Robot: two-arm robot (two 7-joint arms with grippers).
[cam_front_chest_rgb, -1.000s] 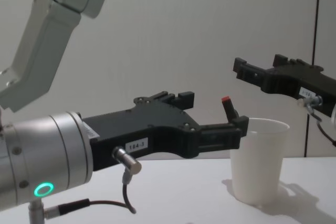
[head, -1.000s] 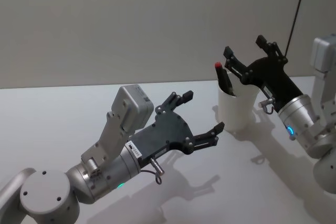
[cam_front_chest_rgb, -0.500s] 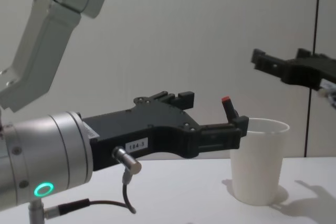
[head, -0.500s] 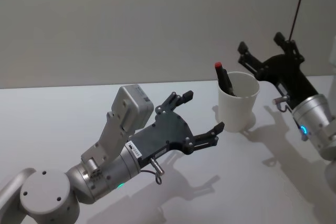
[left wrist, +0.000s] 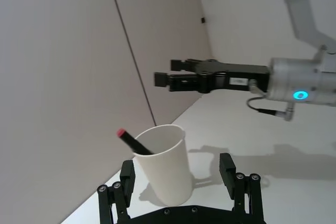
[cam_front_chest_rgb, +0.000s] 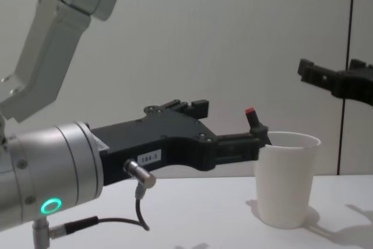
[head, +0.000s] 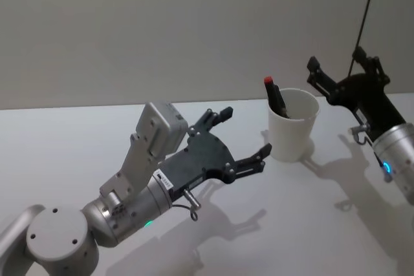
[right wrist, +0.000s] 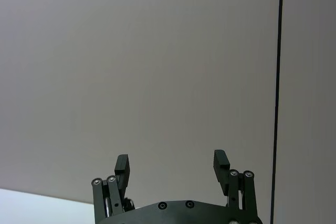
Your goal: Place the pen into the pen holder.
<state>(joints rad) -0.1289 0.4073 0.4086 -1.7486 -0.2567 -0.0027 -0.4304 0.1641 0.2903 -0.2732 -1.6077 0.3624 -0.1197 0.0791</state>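
The pen (head: 277, 100) is already inside the pen holder (head: 294, 125). It leans on the rim, and its red tip pokes out at the top. It is a thin, dark, stiff stick, and it looks light and smooth. If a claw had to take it again, the bare upper part just under the red tip would be the place to pinch (the rest is hidden in the cup).

The pen holder is a plain white paper cup, wider at the top, with a rolled rim. It looks thin and light, so a bump could tip it or squash it.

It stands upright on the smooth white table (head: 77, 140).

The right gripper (head: 344, 74) is up in the air beside the cup, spread wide and holding nothing. The left gripper (head: 242, 137) hangs near the cup's other side, also spread and empty.
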